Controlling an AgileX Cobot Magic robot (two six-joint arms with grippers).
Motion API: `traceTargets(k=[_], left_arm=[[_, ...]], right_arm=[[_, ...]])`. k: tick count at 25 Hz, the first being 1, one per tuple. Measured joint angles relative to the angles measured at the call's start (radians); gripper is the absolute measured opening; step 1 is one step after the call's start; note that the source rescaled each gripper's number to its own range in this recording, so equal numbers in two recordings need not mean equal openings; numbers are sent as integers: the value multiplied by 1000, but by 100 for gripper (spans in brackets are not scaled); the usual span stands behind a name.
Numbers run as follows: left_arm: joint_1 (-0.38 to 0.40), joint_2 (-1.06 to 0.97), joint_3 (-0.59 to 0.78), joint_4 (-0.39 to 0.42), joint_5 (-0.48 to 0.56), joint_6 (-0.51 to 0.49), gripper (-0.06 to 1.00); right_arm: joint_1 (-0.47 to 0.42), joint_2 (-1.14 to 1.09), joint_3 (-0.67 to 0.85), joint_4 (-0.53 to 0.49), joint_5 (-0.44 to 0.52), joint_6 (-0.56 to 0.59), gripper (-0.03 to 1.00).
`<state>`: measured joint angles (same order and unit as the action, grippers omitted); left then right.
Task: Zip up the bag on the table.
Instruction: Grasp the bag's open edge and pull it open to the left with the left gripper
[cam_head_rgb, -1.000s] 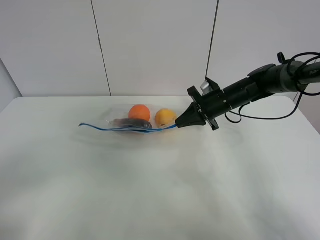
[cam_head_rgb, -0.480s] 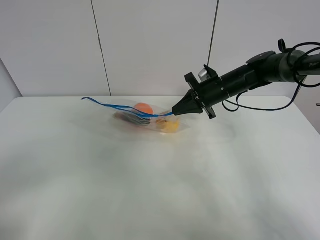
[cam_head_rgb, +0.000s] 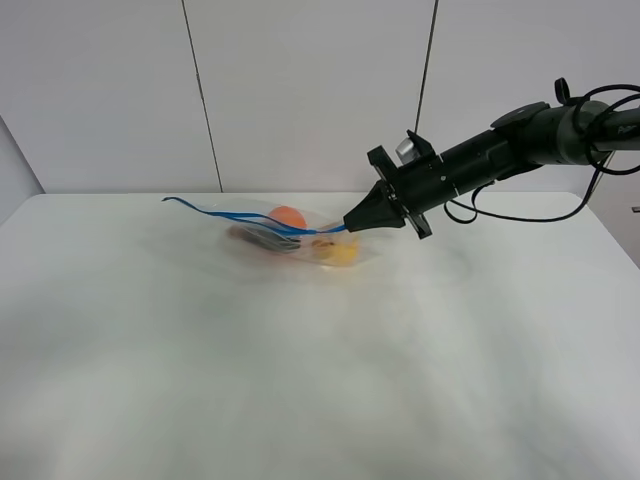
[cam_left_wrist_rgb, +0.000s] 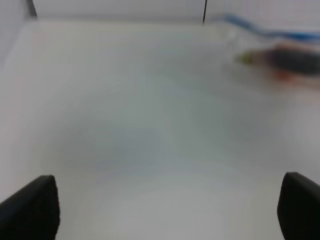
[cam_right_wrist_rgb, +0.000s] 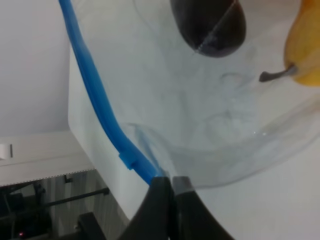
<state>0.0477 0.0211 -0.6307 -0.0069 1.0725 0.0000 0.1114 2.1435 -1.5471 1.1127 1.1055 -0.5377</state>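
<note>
The clear crinkly bag (cam_head_rgb: 290, 240) lies on the white table (cam_head_rgb: 300, 380) with an orange (cam_head_rgb: 288, 213), a yellow pear (cam_head_rgb: 341, 251) and a dark purple item (cam_head_rgb: 262, 238) inside. Its blue zipper strip (cam_head_rgb: 240, 215) hangs raised above the table. My right gripper (cam_head_rgb: 352, 223) is shut on the strip's right end; the right wrist view shows the fingertips (cam_right_wrist_rgb: 161, 192) pinched on the strip (cam_right_wrist_rgb: 97, 97), with the dark item (cam_right_wrist_rgb: 210, 22) and pear (cam_right_wrist_rgb: 306, 47) beyond. My left gripper (cam_left_wrist_rgb: 165, 210) is open and empty, well away from the blurred bag (cam_left_wrist_rgb: 280, 55).
White wall panels stand behind the table's far edge (cam_head_rgb: 130, 194). My right arm (cam_head_rgb: 500, 155) and its cables reach in from the right, above the table. The left arm does not show in the exterior high view.
My right gripper has lifted the zipper end up and slightly back. The strip rose off the table and the bag tilted, shifting the fruit. Almost nothing moved in the last half second.
</note>
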Motion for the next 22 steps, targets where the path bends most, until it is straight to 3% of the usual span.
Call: traceTargets(k=[6,15,19,22], left_arm=[[0,240,-87,7,-123,26,100],[0,735,-222,7,-288,296,100],[0,911,-237,7,-391,604,100],[0,1012,-237,-7,-445,950,100]], right_arm=[[1,0,0,-19,-10,17,0],[1,0,0,-23,-11,26,0],[1,0,0,-23,-11,26,0],[1,0,0,-23,-11,26,0]])
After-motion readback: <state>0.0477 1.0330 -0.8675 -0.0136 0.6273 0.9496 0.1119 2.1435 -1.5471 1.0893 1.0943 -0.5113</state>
